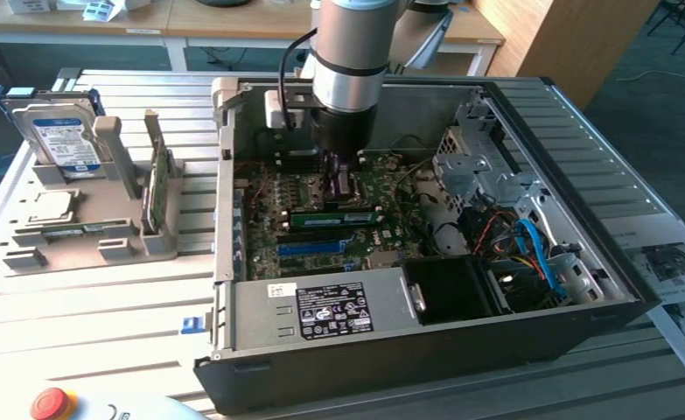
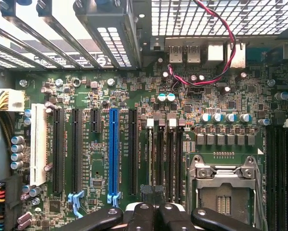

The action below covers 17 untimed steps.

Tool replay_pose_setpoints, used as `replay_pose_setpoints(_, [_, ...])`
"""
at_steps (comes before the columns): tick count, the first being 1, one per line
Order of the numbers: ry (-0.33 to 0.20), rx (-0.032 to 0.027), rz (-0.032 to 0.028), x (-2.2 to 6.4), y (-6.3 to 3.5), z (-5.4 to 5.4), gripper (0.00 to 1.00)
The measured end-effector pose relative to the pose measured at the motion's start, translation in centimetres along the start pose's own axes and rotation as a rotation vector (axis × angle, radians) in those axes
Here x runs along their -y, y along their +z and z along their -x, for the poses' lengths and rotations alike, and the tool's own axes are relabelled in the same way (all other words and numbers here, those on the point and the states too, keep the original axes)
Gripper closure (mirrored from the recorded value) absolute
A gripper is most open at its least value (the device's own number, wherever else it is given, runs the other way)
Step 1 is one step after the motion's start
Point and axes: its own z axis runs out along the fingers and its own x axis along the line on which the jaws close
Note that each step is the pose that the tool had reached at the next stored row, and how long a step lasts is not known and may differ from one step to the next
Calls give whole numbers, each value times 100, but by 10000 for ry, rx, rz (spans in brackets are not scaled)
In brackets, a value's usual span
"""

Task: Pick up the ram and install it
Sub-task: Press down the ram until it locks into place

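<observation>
Arm is down inside the open PC case (image 1: 436, 350), gripper (image 1: 342, 185) low over the motherboard (image 1: 318, 249), fingers pressed together. In the wrist view the gripper (image 2: 151, 214) is closed tip to tip, right at the end of the DIMM slots (image 2: 165, 163), w/ the empty CPU socket (image 2: 223, 190) beside them and the blue PCIe slot (image 2: 113, 149) on the other side. The ram (image 1: 336, 215) sits just at 6 o'clock of the gripper in the exterior view: thin green stick, on edge, looks like it's standing in a slot, not lying loose. Can't tell if the tips touch its top edge or stop just short, and nothing shows clearly as pinched. Judgement: pick-up is done and this is the install/seating step, stick in the slot and tips closed as if to push. Whatever follows calls for a straight-down press, even along the stick, no sideways lean, until the end clips latch; can't tell from here whether they're latched. Orientation: long axis runs approx 9-to-3 o'clock in the exterior view, slightly tipped toward 2, parallel w/ the slots, contact edge down, top edge up. At 9 o'clock of the case, well apart, the parts tray (image 1: 73, 255) holds the hard drive (image 1: 62, 136) and a larger green card (image 1: 156, 188) on edge.
</observation>
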Motion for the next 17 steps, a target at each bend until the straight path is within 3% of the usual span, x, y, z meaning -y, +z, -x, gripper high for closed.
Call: replay_pose_setpoints(17, [0, 1, -2, -6, 22, 1, 90])
